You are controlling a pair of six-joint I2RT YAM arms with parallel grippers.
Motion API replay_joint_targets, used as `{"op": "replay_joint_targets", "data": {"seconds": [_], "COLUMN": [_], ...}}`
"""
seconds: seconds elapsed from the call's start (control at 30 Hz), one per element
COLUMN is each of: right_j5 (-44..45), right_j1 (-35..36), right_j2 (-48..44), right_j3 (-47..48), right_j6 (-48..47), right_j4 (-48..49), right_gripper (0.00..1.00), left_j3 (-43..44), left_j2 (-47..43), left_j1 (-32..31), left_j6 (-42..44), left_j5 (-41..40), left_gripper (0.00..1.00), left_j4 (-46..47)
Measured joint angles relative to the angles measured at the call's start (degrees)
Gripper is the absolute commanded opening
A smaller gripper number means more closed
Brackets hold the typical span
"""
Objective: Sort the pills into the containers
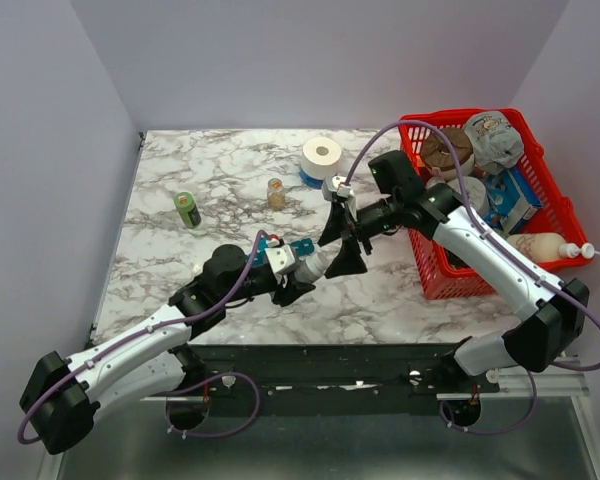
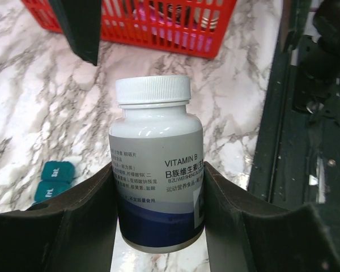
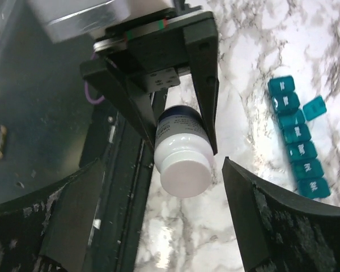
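My left gripper [image 1: 305,272] is shut on a white-capped vitamin bottle [image 2: 156,170] and holds it off the marble table, cap towards the right arm. My right gripper [image 1: 342,242] is open, its fingers on either side of the bottle's cap [image 3: 184,173] without touching it. In the right wrist view the right gripper [image 3: 164,190] faces the cap end-on. The teal pill organizer strip [image 3: 297,141] lies on the table beside the bottle, one lid [image 3: 314,107] flipped open. It also shows in the left wrist view [image 2: 54,180]. No loose pills are visible.
A red mesh basket [image 1: 435,270] full of items stands at the right. A small amber jar [image 1: 276,193], a green bottle [image 1: 188,209] and a white tape roll [image 1: 322,156] stand at the back of the table. The black frame [image 2: 306,141] runs along the near edge.
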Motion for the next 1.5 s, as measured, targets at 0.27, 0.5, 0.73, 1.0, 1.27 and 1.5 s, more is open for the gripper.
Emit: {"op": "replay_joint_targets", "data": {"seconds": [0.27, 0.5, 0.73, 1.0, 1.27, 1.5], "right_j5": [7.6, 8.5, 6.2, -0.4, -0.7, 0.7], "right_j1": [0.0, 0.0, -0.7, -0.5, 2.4, 2.6], "right_j2": [1.9, 4.7, 5.7, 6.5, 2.8, 2.6], "right_j3": [-1.7, -1.9, -1.9, 3.2, 2.1, 2.3], "right_j6": [20.9, 27.0, 27.4, 1.1, -26.6, -16.0], "right_j4": [6.2, 7.9, 8.3, -1.3, -6.3, -4.7], "right_gripper": [0.93, 0.63, 0.2, 0.22, 0.85, 0.95], "left_j3": [0.1, 0.1, 0.1, 0.0, -0.6, -0.6], "left_j2": [0.0, 0.0, 0.0, -2.4, -4.4, -3.0], "left_j1": [-0.4, -0.4, -0.6, -0.7, -0.7, -0.7], "left_j6": [0.2, 0.0, -0.4, 0.3, 2.4, 2.4], "left_j5": [-6.5, -8.2, -8.3, -4.7, 0.4, -0.1], "left_gripper": [0.0, 0.0, 0.0, 0.0, 0.0, 0.0], "left_j4": [0.1, 0.9, 1.3, 1.9, 1.0, -0.2]}}
